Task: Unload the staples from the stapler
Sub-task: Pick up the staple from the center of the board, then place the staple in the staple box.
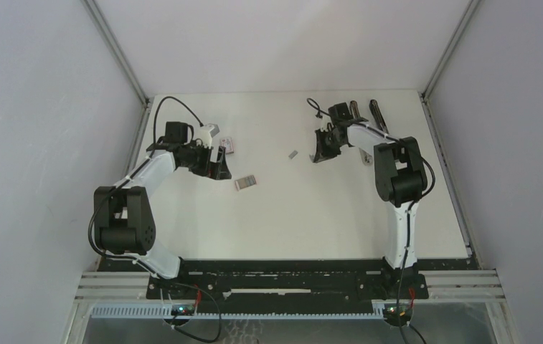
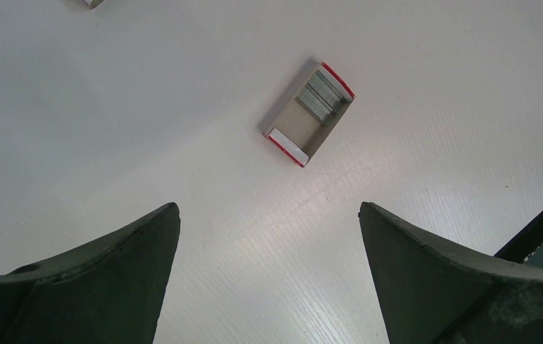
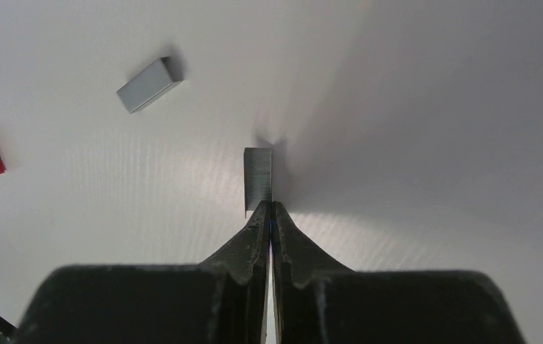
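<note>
In the right wrist view my right gripper (image 3: 270, 206) is shut, and a short grey strip of staples (image 3: 257, 178) sticks out from its fingertips just above the white table. A second strip of staples (image 3: 150, 84) lies loose to the upper left, also seen from above as a staple strip (image 1: 293, 153) beside the right gripper (image 1: 318, 154). The black stapler (image 1: 377, 115) lies at the back right, behind that arm. My left gripper (image 2: 268, 211) is open over bare table, empty, at the left gripper (image 1: 218, 168) spot on the left.
An open red-and-white staple tray (image 2: 308, 113) with grey strips inside lies ahead of the left gripper, seen from above as the tray (image 1: 247, 183). A small pink-and-white box (image 1: 229, 145) sits behind the left gripper. The table's left rail (image 1: 141, 136) runs close by.
</note>
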Tool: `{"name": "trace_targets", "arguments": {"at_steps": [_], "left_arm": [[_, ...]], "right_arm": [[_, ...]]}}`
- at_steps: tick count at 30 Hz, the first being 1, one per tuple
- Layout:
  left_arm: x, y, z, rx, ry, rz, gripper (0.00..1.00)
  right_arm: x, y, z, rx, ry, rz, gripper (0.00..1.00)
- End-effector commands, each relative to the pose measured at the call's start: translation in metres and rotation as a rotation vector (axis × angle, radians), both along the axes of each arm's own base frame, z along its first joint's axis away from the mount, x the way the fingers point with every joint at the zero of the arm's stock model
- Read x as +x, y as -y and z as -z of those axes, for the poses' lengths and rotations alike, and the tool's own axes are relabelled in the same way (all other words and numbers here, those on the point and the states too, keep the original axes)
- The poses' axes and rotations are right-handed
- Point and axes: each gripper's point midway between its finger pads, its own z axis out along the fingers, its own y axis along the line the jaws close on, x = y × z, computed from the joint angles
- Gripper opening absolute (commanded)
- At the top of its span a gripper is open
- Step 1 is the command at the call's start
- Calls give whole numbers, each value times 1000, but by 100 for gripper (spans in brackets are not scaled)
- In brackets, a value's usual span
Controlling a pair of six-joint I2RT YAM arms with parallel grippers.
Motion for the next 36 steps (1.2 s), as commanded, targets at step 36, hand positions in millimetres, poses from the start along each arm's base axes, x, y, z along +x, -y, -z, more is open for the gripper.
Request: {"name": "trace_targets", "arguments": {"at_steps": [36], "left_arm": [[6, -61, -39, -168, 216, -209, 100]], "right_arm": [[-68, -241, -77, -124, 338, -288, 0]]}}
